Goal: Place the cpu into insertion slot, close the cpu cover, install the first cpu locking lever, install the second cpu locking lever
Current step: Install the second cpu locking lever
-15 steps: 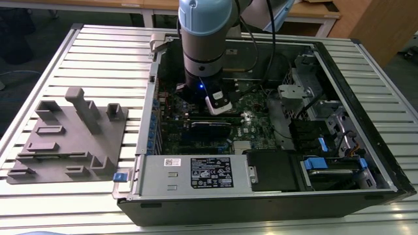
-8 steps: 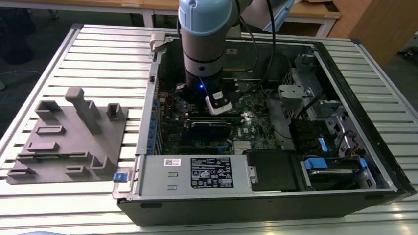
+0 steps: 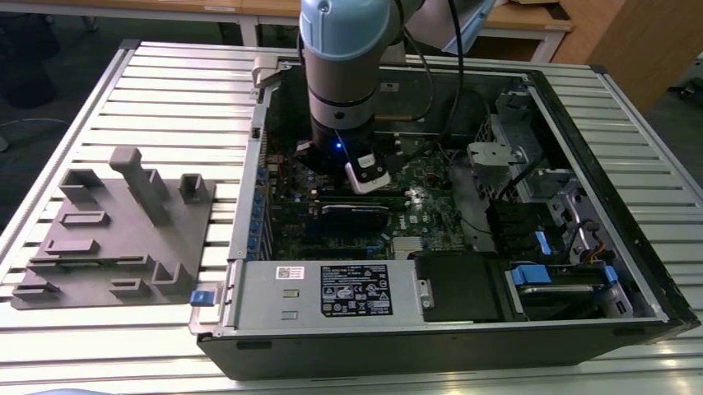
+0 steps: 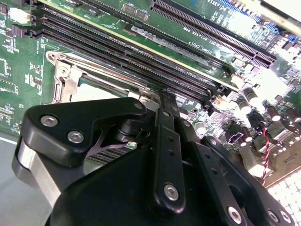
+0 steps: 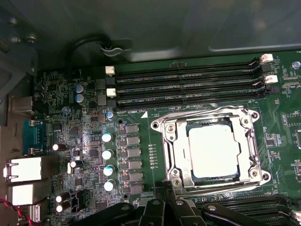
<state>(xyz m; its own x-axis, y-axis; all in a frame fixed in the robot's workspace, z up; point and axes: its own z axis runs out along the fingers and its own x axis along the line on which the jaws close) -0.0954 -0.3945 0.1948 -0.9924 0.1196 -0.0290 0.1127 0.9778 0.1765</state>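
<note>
In the first wrist view the cpu [image 5: 210,151], a pale silver square, lies flat in the insertion slot [image 5: 161,125] on the green motherboard. The cpu cover [image 5: 175,141], a shiny metal frame, lies down around the chip. A thin locking lever [image 5: 256,150] runs along one side of the socket. My gripper [image 5: 171,188] is shut with nothing between its fingers, its tips at the socket's edge near one corner. The second wrist view shows the gripper [image 4: 163,101] right over the socket's metal rim [image 4: 63,77]. In the exterior view the gripper [image 3: 365,188] reaches down into the open computer case.
Long black memory slots [image 5: 188,84] run beside the socket. Capacitors [image 5: 108,155] and rear ports [image 5: 28,169] stand on its other side. The case holds a power supply [image 3: 329,292] and drive cage [image 3: 528,164]. A grey fixture plate [image 3: 115,230] lies at the exterior view's left.
</note>
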